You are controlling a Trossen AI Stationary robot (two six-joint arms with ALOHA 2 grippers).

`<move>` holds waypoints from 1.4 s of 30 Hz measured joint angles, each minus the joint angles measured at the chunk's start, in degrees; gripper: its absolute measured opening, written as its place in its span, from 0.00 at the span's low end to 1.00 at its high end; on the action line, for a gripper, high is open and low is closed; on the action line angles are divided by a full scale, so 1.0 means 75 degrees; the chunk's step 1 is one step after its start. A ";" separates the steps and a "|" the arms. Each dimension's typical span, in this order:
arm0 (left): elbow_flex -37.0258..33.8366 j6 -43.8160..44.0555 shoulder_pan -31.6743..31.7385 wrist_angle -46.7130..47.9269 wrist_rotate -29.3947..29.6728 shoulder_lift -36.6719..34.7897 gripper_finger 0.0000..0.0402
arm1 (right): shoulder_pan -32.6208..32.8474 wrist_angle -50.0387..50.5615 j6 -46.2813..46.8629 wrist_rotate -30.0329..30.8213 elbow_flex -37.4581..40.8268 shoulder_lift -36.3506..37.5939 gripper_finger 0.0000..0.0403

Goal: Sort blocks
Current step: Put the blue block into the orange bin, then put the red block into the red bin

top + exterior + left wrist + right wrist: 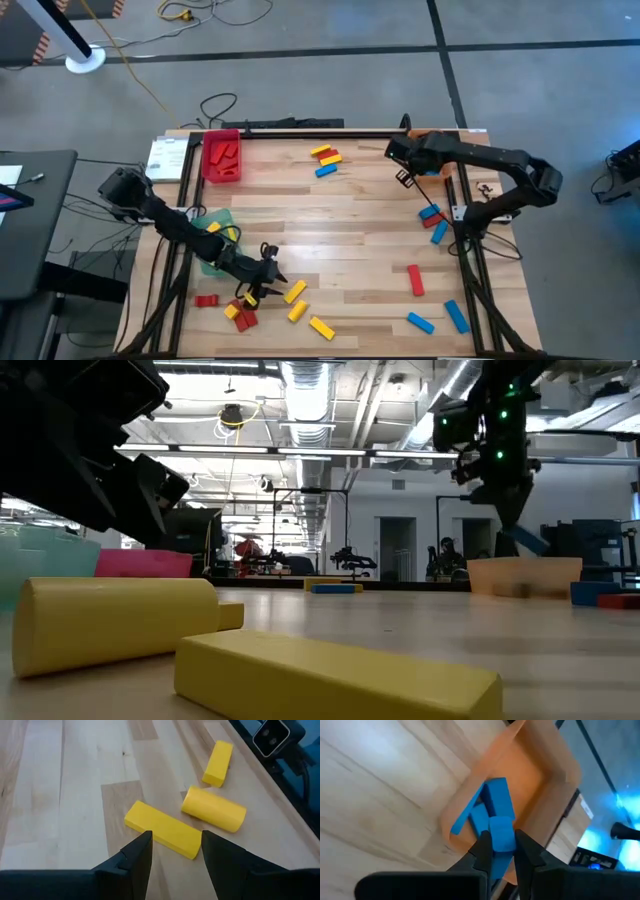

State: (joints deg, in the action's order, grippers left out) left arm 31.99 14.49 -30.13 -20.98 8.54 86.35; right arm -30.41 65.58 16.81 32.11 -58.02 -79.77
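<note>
My right gripper [502, 847] is shut on a blue block [501, 832] above the orange tray [540, 780], which holds three more blue blocks [492, 800]. In the high view it [405, 170] is at the table's far right. My left gripper [175, 842] is open and empty near the front left [272, 274]. It hovers just short of a flat-lying yellow block [162, 829]. A yellow cylinder [214, 809] and another yellow block [218, 763] lie beyond it. My right gripper pinches the blue block between its two fingers [482, 851], on two opposite sides [500, 842]. The fingers come from above, pointing down. The block [525, 540] sticks out tilted below the fingertips, lifted clear above the orange tray [525, 575].
A red tray [221, 157] with red blocks stands at the far left, and a green tray [215, 238] lies under my left arm. Loose blocks lie at the far middle [326, 158], by the right edge [435, 222], at the front right [440, 318] and the front left [240, 314].
</note>
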 joint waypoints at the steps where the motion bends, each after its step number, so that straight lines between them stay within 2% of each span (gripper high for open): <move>1: 0.0000 0.0026 0.0000 -0.0003 0.0000 0.0003 0.41 | -0.0102 -0.0159 -0.0082 -0.0079 0.0094 -0.0002 0.15; 7: 0.0000 0.0352 -0.0003 0.0012 -0.0003 0.0003 0.41 | -0.0818 -0.0957 -0.0483 -0.0404 0.0542 -0.0003 0.15; 13: 0.0000 0.0766 -0.0012 0.0006 -0.0009 0.0003 0.41 | -0.1531 -0.1521 -0.0680 -0.1213 0.0970 -0.0003 0.15; 21: 0.0000 0.0948 -0.0032 0.0004 0.0021 0.0003 0.41 | -0.1872 -0.2025 -0.0826 -0.1526 0.1503 -0.0010 0.20; 28: 0.0015 0.0993 -0.0035 -0.0002 0.0159 0.0003 0.41 | -0.1869 -0.2300 -0.0905 -0.1525 0.1661 -0.0006 0.29; 38: 0.0015 0.1047 -0.0035 0.0006 0.0201 0.0003 0.41 | -0.1866 -0.2305 -0.0850 -0.1509 0.1662 -0.0004 0.54; 42: 0.0015 0.1039 -0.0048 0.0012 0.0190 0.0003 0.41 | -0.1866 -0.2305 -0.0847 -0.1493 0.1662 -0.0003 0.59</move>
State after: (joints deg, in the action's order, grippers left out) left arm 32.10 22.29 -30.49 -20.88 9.96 86.37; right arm -44.40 48.29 10.46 20.91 -45.56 -79.79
